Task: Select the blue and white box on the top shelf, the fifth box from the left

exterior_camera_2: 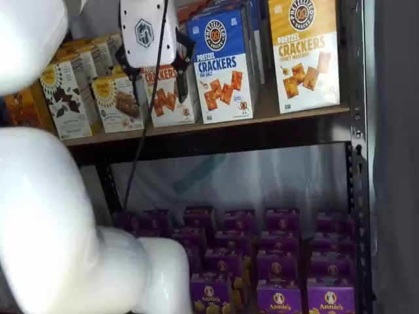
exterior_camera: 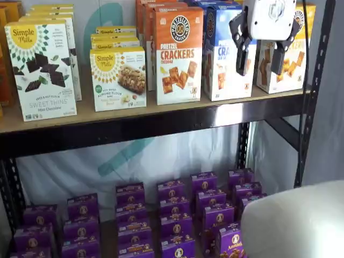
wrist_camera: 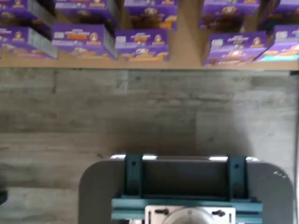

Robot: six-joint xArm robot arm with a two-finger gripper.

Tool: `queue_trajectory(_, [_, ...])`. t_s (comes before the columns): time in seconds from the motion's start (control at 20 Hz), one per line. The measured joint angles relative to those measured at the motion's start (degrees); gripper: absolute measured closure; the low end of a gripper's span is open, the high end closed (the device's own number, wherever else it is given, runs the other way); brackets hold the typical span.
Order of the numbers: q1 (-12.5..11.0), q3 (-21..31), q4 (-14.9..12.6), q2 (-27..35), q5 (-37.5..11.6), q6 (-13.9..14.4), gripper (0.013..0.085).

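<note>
Gripper is hanging in front of the top shelf, white body up at the frame's edge, two black fingers pointing down. The jaws are standing spread, a plain gap between them, nothing in it. In a shelf view the gripper is showing again with a black cable trailing down from it.

Blue box is standing upright on the shelf board, blue top, white lower half, round logo, blue "CRACKERS" lettering, cracker pictures. In a shelf view the blue box is sitting between the orange box and the yellow box, with the gripper partly covering its right edge. The fingers are not touching it as far as I can see.

Further left on the same board, the Sweet Thins box and a smaller almond-flour bars box are standing with rows behind them.

Below, purple boxes are lying in rows on the lower level. The wrist view is looking down on purple boxes on a tan board, grey floor in front, and the dark mount with teal brackets.
</note>
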Motion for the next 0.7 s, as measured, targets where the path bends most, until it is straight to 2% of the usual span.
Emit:
queue_trajectory(0.15, [0.8, -0.3, -1.3, 0.5, -1.7, 0.2, 0.013])
queue_trajectory(0.3, [0.5, -0.8, -1.6, 1.2, -3.8, -0.1, 0.013])
queue_trajectory(0.4, [-0.2, -1.0, -1.1, 1.7, -5.5, -0.7, 0.013])
queue_trajectory(0.6, [-0.1, -2.1, -2.2, 3.5, -8.9, -1.1, 0.013])
queue_trajectory(0.7, [-1.1, -2.3, -1.5, 4.3, -10.6, -1.9, 0.013])
